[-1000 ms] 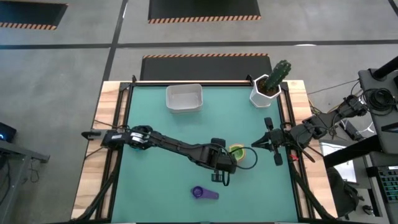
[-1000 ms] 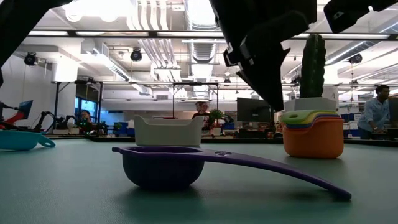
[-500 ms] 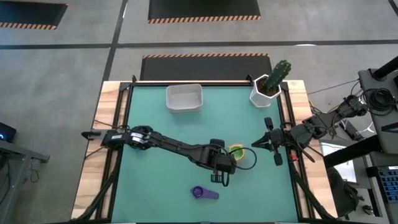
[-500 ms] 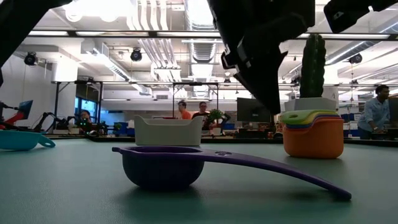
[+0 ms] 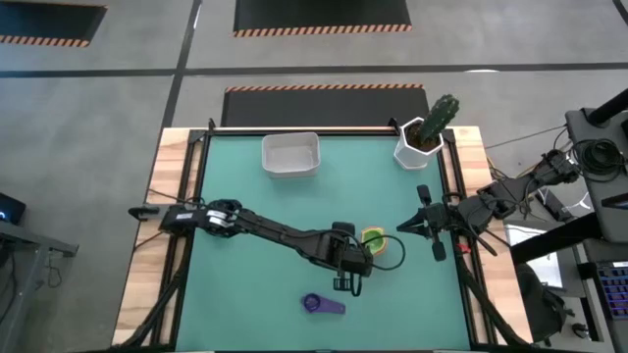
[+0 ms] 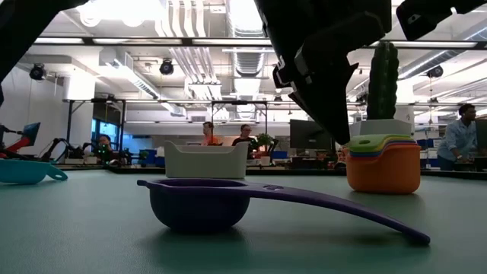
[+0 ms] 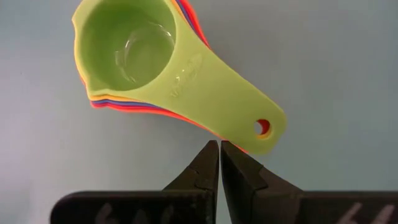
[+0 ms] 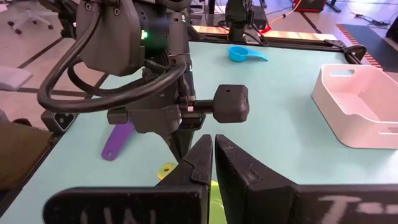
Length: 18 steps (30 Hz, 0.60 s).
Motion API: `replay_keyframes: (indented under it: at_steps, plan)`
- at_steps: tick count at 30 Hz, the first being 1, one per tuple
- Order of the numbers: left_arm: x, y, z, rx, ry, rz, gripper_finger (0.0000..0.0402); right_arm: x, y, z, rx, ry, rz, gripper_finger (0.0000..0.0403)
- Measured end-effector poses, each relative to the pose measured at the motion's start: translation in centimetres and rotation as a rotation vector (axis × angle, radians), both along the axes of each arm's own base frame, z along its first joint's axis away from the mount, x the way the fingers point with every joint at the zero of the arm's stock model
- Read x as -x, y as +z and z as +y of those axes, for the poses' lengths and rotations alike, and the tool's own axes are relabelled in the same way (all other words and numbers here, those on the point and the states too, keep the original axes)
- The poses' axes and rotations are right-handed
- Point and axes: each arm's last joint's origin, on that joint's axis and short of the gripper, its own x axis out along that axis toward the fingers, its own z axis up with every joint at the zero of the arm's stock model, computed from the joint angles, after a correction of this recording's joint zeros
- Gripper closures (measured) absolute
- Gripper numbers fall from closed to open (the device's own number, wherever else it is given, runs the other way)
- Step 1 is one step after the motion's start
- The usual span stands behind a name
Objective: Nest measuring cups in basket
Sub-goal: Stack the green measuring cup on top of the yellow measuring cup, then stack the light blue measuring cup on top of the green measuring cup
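Stack of nested measuring cups (image 5: 374, 238) right of the table's (image 5: 245, 275) middle, green cup (image 7: 134, 53) on top; yellow, purple, orange and red rims visible only as thin edges beneath it in the left wrist view, so the count of cups in the stack hard to settle. Same stack in the low view (image 6: 383, 162), orange at the bottom, its near side in plain view. Handle of the green cup (image 7: 227, 102) pointing toward the left gripper (image 7: 220, 151), hung just above the handle's end, jaws clenched on nothing, tips pressed together. In the high view, left gripper (image 5: 347, 280) just beside the stack, between it and the purple cup (image 5: 323, 305), which lies alone near the front edge, upright, handle resting on the table (image 6: 251, 202). Blue cup (image 8: 246, 54) well apart near the left side; in the low view (image 6: 27, 170) cut off by the frame edge. Basket (image 5: 290, 154) at the back of the table, nothing seen inside from above; in the right wrist view (image 8: 357, 106) cut off at the frame's side. Cactus pot (image 5: 422, 140) at the back right corner. Right gripper (image 8: 213, 151) waiting at the right edge (image 5: 402, 227), jaws clenched, holding nothing. People in the room behind, small and hard to make out.
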Motion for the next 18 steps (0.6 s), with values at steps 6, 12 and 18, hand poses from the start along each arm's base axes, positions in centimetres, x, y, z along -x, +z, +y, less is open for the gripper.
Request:
replay_keyframes:
  at_steps: [6, 12, 18]
  plan:
    - [0.1, 0.0, 0.0, -0.006, 0.001, 0.012, 0.0402, 0.0, 0.0, 0.0, 0.0, 0.0, 0.0, 0.0394]
    - [1.6, 1.4, 0.2, -0.088, 0.017, 0.111, 0.0402, 0.0, 0.0, 0.0, 0.001, 0.0, 0.001, 0.0394]
    - [3.7, 2.7, 0.4, -0.183, 0.059, 0.221, 0.0402, 0.0, -0.1, 0.0, 0.0, -0.001, 0.004, 0.0394]
